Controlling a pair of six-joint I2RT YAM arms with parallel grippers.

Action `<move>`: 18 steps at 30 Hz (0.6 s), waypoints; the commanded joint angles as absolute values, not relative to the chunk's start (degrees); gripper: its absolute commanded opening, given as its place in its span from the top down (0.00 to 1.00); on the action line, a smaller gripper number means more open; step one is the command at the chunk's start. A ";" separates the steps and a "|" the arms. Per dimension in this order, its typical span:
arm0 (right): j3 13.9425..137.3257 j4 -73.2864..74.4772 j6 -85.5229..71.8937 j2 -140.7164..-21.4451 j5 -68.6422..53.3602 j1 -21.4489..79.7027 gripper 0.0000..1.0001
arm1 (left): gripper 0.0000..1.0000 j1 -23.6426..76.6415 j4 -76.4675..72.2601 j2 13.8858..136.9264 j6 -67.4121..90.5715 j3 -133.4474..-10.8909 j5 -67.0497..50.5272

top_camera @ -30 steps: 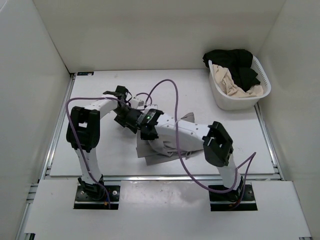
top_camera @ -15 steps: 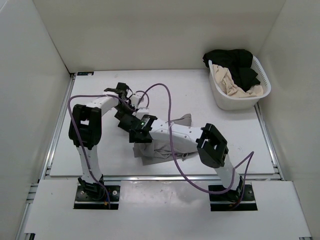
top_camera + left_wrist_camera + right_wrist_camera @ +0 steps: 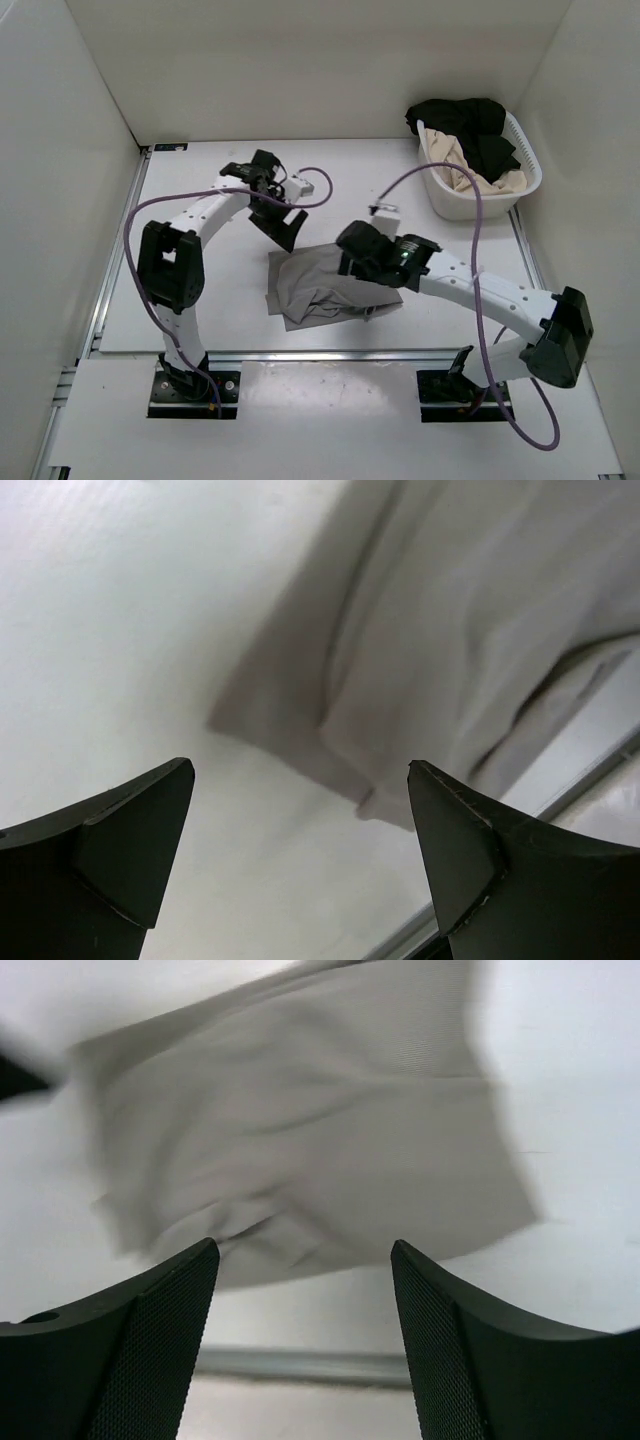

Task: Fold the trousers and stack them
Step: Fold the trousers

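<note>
The grey-taupe trousers (image 3: pixel 318 285) lie folded in a rumpled rectangle on the white table, near its front edge. My left gripper (image 3: pixel 282 226) hangs open just beyond their far left corner, holding nothing. In the left wrist view the trousers (image 3: pixel 450 630) fill the upper right, ahead of the left gripper (image 3: pixel 300 830) and its spread fingers (image 3: pixel 120 850). My right gripper (image 3: pixel 352 258) stands open above the trousers' right edge, empty. The right wrist view looks down on the trousers (image 3: pixel 300 1130) beyond the right gripper (image 3: pixel 305 1300), whose fingers (image 3: pixel 480 1340) are wide apart.
A white laundry basket (image 3: pixel 455 205) stands at the back right, holding a black garment (image 3: pixel 470 120) and a beige-cream one (image 3: pixel 468 175). White walls close in the table on three sides. A metal rail (image 3: pixel 330 352) runs along the table's front edge.
My right gripper opened, let the trousers go and drew back to the right. The left arm pulled away toward the back. The trousers now lie flat in a folded block.
</note>
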State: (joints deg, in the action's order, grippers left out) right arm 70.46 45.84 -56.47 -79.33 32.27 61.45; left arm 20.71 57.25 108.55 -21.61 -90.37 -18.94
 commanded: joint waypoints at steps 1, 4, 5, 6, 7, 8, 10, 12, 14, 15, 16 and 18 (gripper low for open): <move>59.61 43.44 -56.53 -76.04 29.90 53.37 0.25 | 0.00 23.12 59.85 111.61 -21.72 -87.54 -19.60; 52.58 37.19 -48.55 -73.83 22.87 45.11 0.24 | 0.00 24.86 57.57 114.34 -21.18 -87.54 -19.78; 50.99 35.70 -47.38 -73.13 21.11 41.43 0.24 | 0.00 25.40 57.57 115.13 -21.18 -87.54 -19.78; 49.32 34.20 -46.15 -73.13 19.44 39.66 0.24 | 0.00 26.44 57.57 116.01 -21.18 -88.76 -19.78; 46.00 30.97 -44.75 -73.13 15.25 37.99 0.24 | 0.00 26.98 57.57 117.58 -21.18 -88.77 -19.17; 44.40 29.72 -43.43 -73.13 13.73 35.10 0.24 | 0.05 27.50 58.09 118.21 -21.18 -89.38 -17.86; 41.06 24.91 -42.28 -72.52 9.52 32.45 0.24 | 0.22 27.51 58.10 119.44 -21.18 -89.38 -17.84; 36.14 20.94 -41.75 -71.90 2.39 29.89 0.25 | 0.48 27.51 58.80 119.44 -21.18 -89.38 -18.54; 34.02 16.36 -41.05 -71.89 -0.78 29.19 0.31 | 0.78 27.51 58.80 119.44 -21.18 -89.38 -18.54; 32.45 15.30 -41.04 -71.37 -1.84 29.18 0.36 | 0.86 27.51 59.41 118.92 -21.18 -90.25 -18.54; 31.74 13.12 -41.04 -71.37 -4.11 28.66 0.47 | 0.86 27.51 59.41 118.92 -21.18 -92.09 -18.54; 30.24 11.52 -40.52 -72.06 -6.41 28.13 0.61 | 0.86 27.51 60.03 118.39 -21.18 -94.64 -17.15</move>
State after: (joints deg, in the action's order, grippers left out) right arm 32.36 18.74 -42.52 -71.81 2.22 28.80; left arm 27.40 60.07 120.18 -20.93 -90.45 -18.24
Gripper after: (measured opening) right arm 0.421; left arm 0.190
